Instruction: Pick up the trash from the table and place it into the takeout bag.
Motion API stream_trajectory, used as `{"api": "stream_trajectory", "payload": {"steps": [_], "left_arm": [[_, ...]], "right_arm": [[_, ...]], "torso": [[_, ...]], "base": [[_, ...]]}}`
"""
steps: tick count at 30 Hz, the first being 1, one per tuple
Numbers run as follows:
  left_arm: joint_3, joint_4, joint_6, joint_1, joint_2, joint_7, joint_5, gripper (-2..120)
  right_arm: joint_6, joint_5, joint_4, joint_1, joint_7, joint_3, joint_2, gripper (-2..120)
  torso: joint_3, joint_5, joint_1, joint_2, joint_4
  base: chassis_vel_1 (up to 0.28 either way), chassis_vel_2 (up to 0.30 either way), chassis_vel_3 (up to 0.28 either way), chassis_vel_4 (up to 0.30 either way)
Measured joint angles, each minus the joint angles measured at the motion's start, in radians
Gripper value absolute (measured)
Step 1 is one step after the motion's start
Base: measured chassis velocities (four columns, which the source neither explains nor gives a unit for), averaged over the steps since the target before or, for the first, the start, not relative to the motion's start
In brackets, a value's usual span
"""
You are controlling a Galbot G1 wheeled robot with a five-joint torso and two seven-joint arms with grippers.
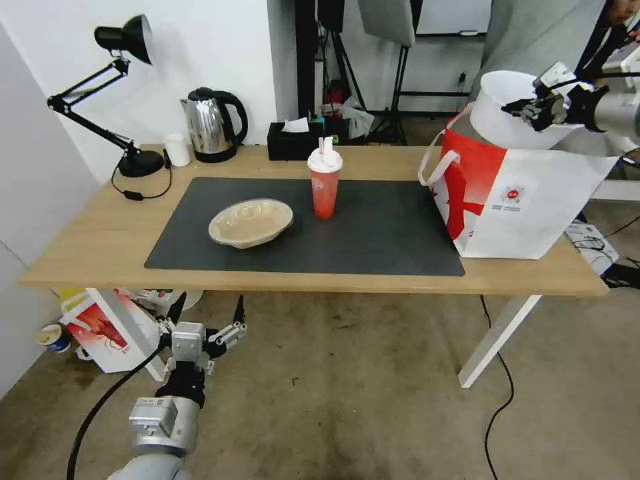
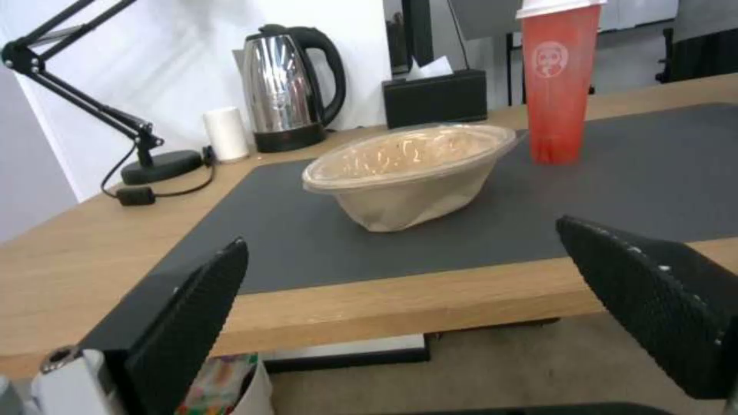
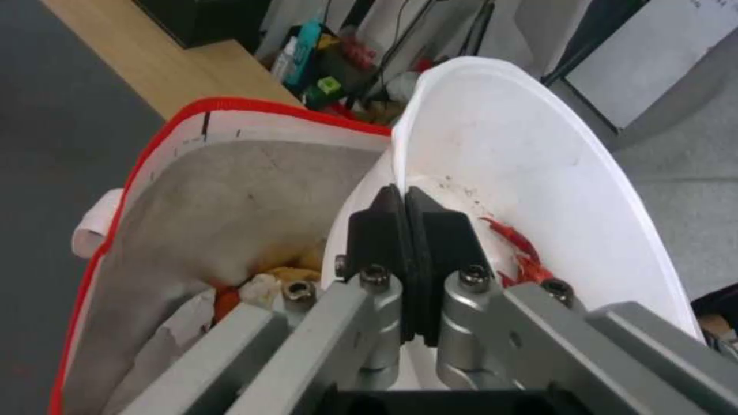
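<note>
White bowl, streaked inside with red crayfish shells, is clamped by its rim between the pressed-together fingers of the right gripper and is held tilted over the open takeout bag at the table's right end. Crumpled waste is seen inside the bag. On the dark mat the beige dish and red cup are left standing, backed by a kettle, tissue box and lamp. The left gripper is held spread in front of the table's front edge.

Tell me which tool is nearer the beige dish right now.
Left. The left tool is held open in front of the table's front edge, facing the beige dish. The right tool is far across, over the takeout bag, clamped on the white bowl's rim.
</note>
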Motion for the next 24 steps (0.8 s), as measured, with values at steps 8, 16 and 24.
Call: {"api": "stream_trajectory", "payload": {"steps": [8, 16, 24], "left_arm": [[0.0, 0.0, 0.0, 0.0, 0.0, 0.0, 0.0, 100], [0.0, 0.0, 0.0, 0.0, 0.0, 0.0, 0.0, 100], [0.0, 0.0, 0.0, 0.0, 0.0, 0.0, 0.0, 100]], "right_arm": [[0.001, -0.011, -0.006, 0.003, 0.008, 0.0, 0.008, 6], [-0.006, -0.013, -0.008, 0.004, 0.011, 0.0, 0.019, 34], [-0.011, -0.014, -0.006, 0.007, 0.011, -0.003, 0.025, 61]], "torso": [[0.0, 0.0, 0.0, 0.0, 0.0], [0.0, 0.0, 0.0, 0.0, 0.0], [0.0, 0.0, 0.0, 0.0, 0.0]], "base": [[0.0, 0.0, 0.0, 0.0], [0.0, 0.0, 0.0, 0.0], [0.0, 0.0, 0.0, 0.0]]}}
